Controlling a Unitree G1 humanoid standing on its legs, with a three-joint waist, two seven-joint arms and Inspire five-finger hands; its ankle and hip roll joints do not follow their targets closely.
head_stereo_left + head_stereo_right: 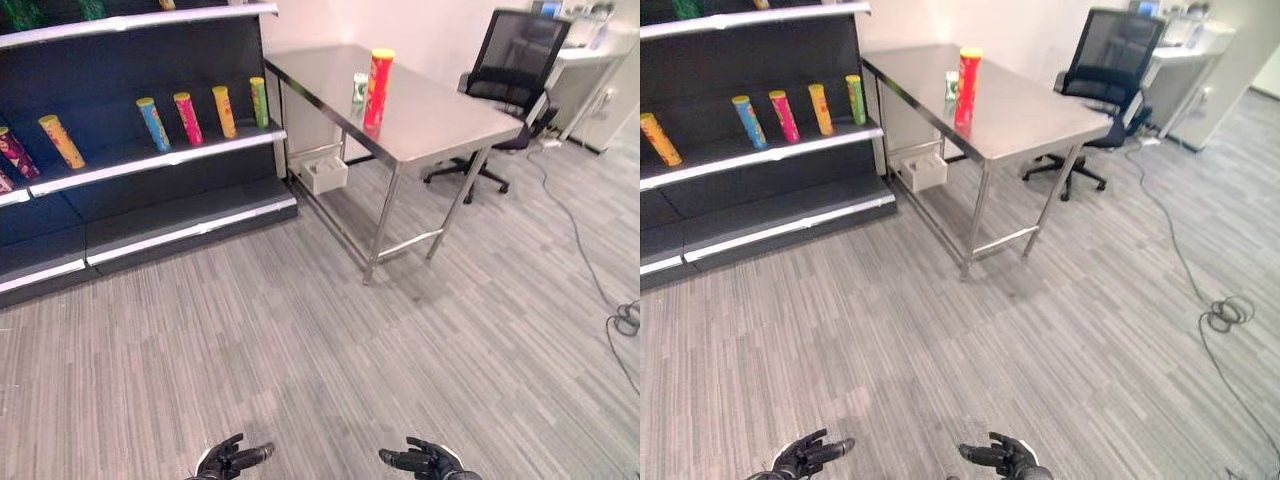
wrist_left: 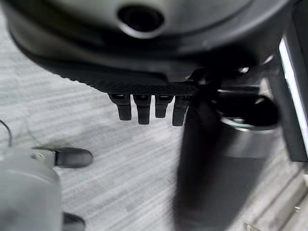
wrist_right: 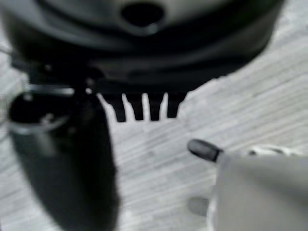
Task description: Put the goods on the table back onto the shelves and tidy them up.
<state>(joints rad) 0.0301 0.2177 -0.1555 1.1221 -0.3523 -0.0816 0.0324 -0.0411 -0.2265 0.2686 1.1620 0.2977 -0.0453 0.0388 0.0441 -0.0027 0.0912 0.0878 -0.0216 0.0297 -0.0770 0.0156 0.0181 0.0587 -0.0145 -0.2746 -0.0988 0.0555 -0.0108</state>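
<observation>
Grey striped carpet floor covers the whole lower half of the left eye view, from 3 o'clock round to 9 o'clock; a black office chair with a mesh back stands on it toward 2 o'clock, its star base with wheels resting on the carpet; just behind the chair, further out at 2 o'clock, is a white desk carrying small things too blurred to tell; at 12 o'clock a small white open box sits low; above it is a plain white wall.
</observation>
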